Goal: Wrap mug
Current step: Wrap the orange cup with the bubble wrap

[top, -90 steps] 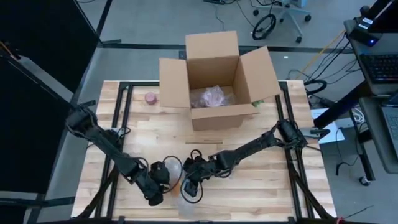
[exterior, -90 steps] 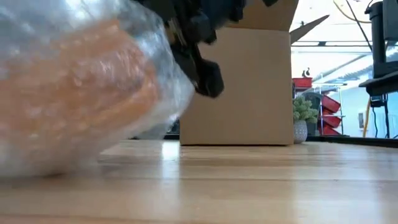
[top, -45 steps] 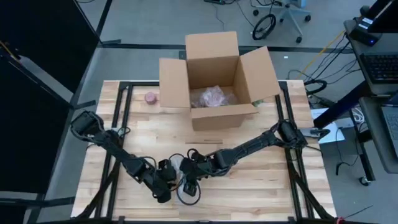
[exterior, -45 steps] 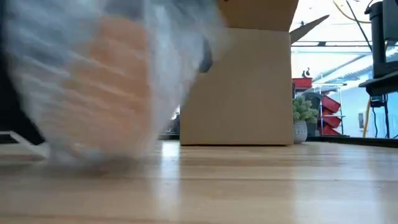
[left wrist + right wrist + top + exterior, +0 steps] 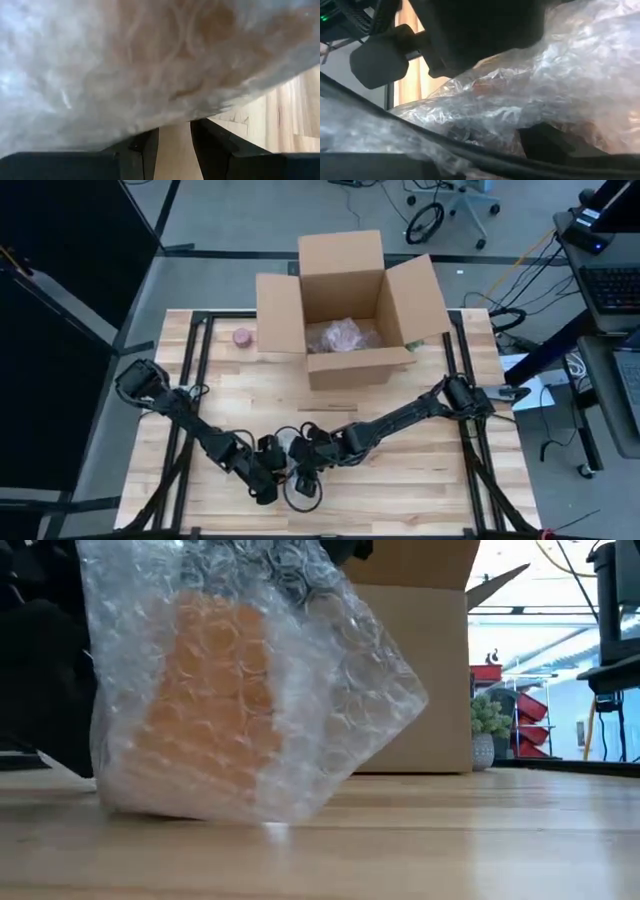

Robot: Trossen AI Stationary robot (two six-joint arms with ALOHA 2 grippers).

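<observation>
The left gripper [image 5: 272, 478] sits low near the front edge of the table [image 5: 420, 480], pressed against the bubble wrap [image 5: 300, 690]. In its wrist view its two fingers [image 5: 145, 150] stand a little apart, with bare wood showing between them and the wrap bulging just above, so nothing is pinched. The right gripper [image 5: 303, 473] is right beside it on the other side of the bundle; whether its jaws are open or closed cannot be told, since the wrap and the other arm fill its wrist view.

Between the two grippers stands the orange mug [image 5: 210, 710], upright on the table and swathed in the bubble wrap, a loose flap of which juts out to one side. From above, the arms cover most of the bundle.

Farther back, an open cardboard box [image 5: 345, 315] stands at the table's rear middle with a wrapped bundle [image 5: 340, 335] inside. A small pink roll [image 5: 242, 337] lies just beside the box's left flap. A thin darker strip of the tabletop's own wood shows between box and grippers.
</observation>
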